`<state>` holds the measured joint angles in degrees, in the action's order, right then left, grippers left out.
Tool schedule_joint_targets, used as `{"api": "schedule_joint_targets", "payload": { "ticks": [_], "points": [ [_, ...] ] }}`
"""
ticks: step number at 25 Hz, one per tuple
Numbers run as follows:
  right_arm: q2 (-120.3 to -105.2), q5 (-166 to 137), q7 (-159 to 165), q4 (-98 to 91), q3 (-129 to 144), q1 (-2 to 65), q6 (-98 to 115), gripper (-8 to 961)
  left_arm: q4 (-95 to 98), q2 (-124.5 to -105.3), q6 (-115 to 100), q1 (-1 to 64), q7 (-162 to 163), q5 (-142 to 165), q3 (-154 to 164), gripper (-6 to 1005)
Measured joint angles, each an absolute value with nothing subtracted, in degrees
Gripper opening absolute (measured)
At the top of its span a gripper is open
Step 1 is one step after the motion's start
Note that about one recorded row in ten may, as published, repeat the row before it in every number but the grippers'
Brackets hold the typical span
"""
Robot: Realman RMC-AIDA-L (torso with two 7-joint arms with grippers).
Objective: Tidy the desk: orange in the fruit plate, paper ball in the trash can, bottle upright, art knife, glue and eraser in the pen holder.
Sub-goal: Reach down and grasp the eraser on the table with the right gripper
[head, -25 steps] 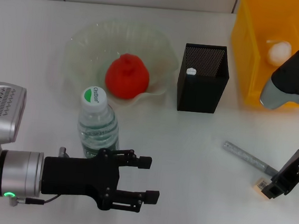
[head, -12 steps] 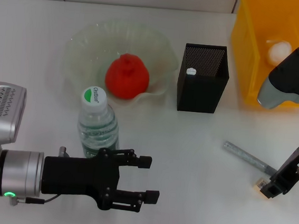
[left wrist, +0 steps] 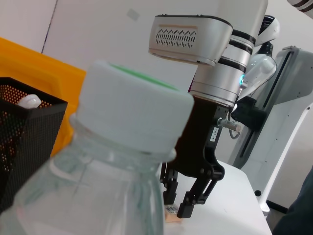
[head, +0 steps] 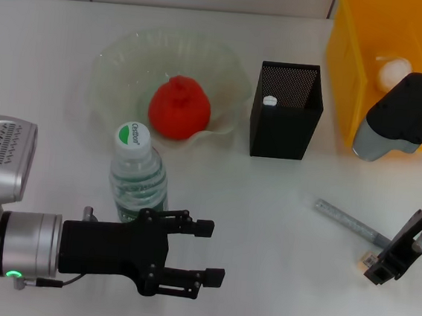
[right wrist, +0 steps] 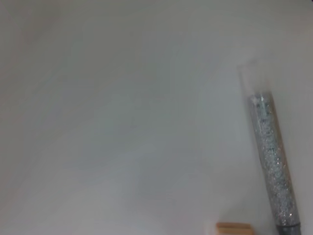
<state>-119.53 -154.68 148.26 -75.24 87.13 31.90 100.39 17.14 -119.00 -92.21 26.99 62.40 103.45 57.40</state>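
The orange [head: 179, 109] lies in the fruit plate [head: 119, 59]. The bottle [head: 138, 175] stands upright in front of the plate and fills the left wrist view [left wrist: 122, 161]. My left gripper [head: 209, 253] is open and empty, just right of the bottle. The pen holder [head: 286, 113] holds the glue, whose white end [head: 269, 101] shows. The paper ball [head: 393, 71] lies in the trash can [head: 351, 59]. The art knife [head: 350, 222] [right wrist: 271, 161] and the eraser [head: 368, 260] [right wrist: 234, 227] lie on the desk. My right gripper [head: 376, 272] [left wrist: 181, 208] is low over the eraser, fingers apart.
The white desk carries everything. The trash can stands at the back right, close behind my right arm. Open desk surface lies between the pen holder and the art knife. A second robot frame shows behind in the left wrist view.
My right arm has shifted a little left beside the eraser. The eraser has stayed on the desk. My left arm has not moved.
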Motion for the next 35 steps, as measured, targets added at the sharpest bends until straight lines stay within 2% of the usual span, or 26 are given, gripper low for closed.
{"api": "schedule_joint_targets", "payload": {
  "ticks": [8, 13, 18, 30, 35],
  "points": [
    [-119.53, -154.69, 148.34, -75.06, 87.09, 32.05, 100.15, 327, 17.14, -119.0, -92.19, 26.99, 62.23, 103.41, 57.39, 799],
    [-119.53, -154.69, 148.35, -75.25, 87.1, 32.01, 99.9, 178, 17.14, -119.0, -92.19, 26.98, 62.01, 103.36, 57.39, 799],
    [-119.47, -154.69, 148.04, -75.43, 87.1, 31.83, 99.73, 111, 17.14, -119.0, -92.19, 26.8, 61.9, 103.35, 57.39, 799],
    [-119.4, -154.38, 148.38, -79.8, 87.09, 30.53, 100.96, 115, 17.14, -119.0, -92.19, 26.92, 61.87, 103.3, 57.39, 799],
    [-119.5, -154.35, 148.51, -79.49, 87.23, 30.51, 101.0, 285, 17.14, -119.0, -92.19, 26.98, 61.8, 103.33, 57.39, 799]
  ]
}}
